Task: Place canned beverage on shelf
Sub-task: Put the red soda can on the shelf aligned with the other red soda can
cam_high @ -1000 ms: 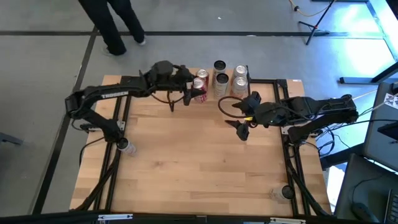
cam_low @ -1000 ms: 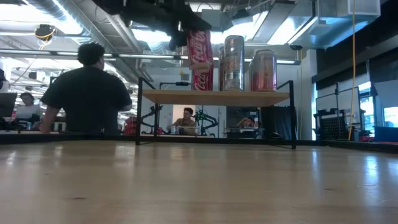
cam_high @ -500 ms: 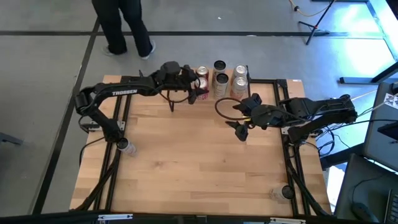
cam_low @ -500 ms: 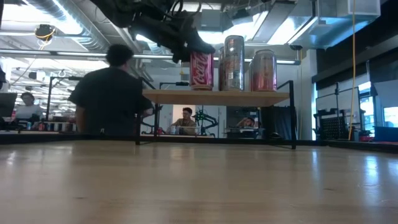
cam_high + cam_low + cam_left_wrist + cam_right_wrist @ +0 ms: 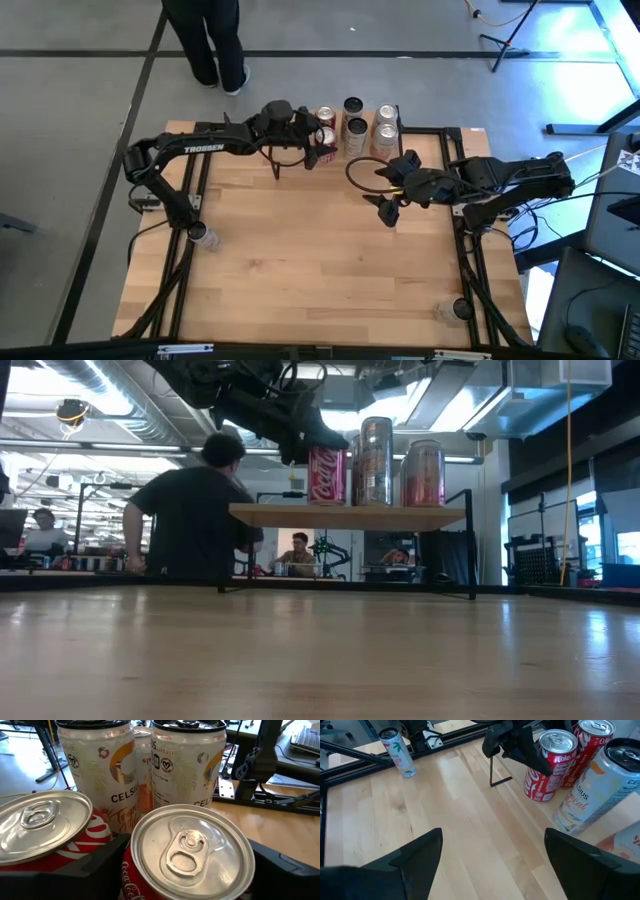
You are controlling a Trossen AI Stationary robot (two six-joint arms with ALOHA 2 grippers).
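We see the shelf (image 5: 345, 515) at the table's far edge, already carrying tall Celsius cans (image 5: 187, 762) and a second red cola can (image 5: 42, 827). The left gripper (image 5: 312, 140) is at its left end, fingers closed on the red cola can (image 5: 326, 475), which stands upright, long axis vertical, base seemingly on the board. We judge release comes next, fingers backing away sideways. The right gripper (image 5: 388, 210) waits mid-table, fingers spread wide, empty.
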